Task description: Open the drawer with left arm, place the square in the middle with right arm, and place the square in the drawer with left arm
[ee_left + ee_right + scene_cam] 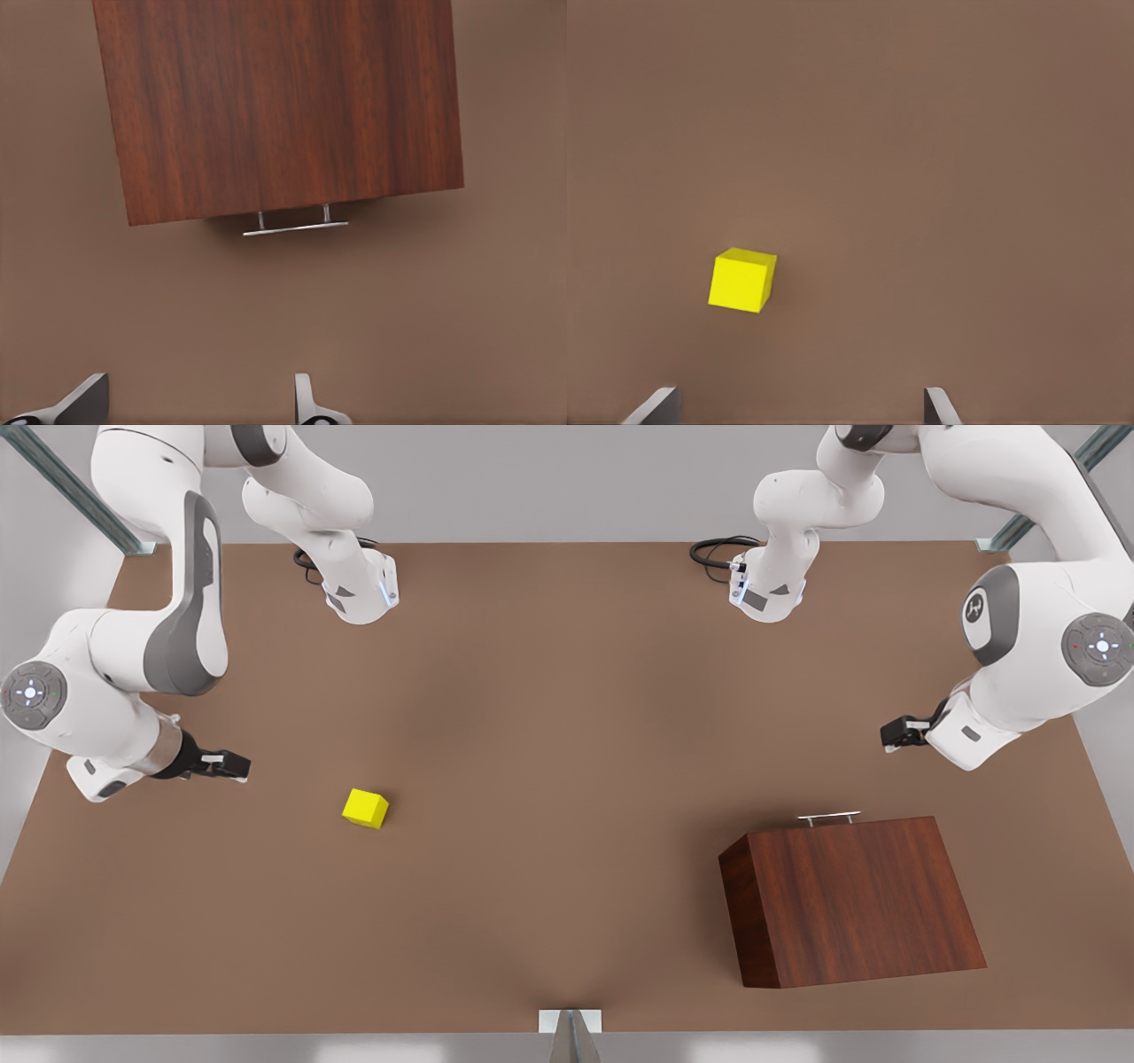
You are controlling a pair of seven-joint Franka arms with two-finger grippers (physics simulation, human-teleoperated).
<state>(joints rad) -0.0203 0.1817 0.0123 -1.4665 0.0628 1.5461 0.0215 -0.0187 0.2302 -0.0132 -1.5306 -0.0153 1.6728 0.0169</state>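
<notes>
The yellow square rests on the brown tabletop toward the front view's left, and the right wrist view looks down on the square too. My right gripper hovers open a short way off from it, its fingertips empty. The wooden cabinet stands at the front view's right with the drawer pushed in; only the drawer's silver handle sticks out. My left gripper hangs open above and behind that handle, well apart from it, fingertips empty. The middle is bare tabletop.
Both arm bases stand along the far table edge: one at the front view's left, the other at its right. A small grey bracket sits at the near edge. The cabinet is turned slightly askew on the table.
</notes>
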